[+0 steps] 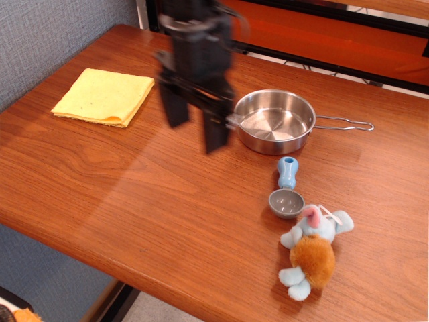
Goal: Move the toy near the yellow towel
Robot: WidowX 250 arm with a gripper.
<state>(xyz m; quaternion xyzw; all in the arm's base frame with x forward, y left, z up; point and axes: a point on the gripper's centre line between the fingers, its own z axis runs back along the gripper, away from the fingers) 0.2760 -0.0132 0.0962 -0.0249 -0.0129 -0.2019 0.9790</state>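
The toy (312, 248), a small plush with light blue limbs, an orange-brown belly and a pink ear, lies near the table's front right edge. The yellow towel (104, 96) lies flat at the far left of the table. My gripper (196, 129) is black and motion-blurred, in the air above the table's middle, just left of the steel pan. Its two fingers (216, 131) point down, stand apart and hold nothing. It is well away from both the toy and the towel.
A steel pan (275, 121) with a wire handle sits right of centre. A blue-handled grey measuring spoon (287, 191) lies between the pan and the toy. The wooden table (120, 188) ends at a front edge below; an orange and black frame stands behind.
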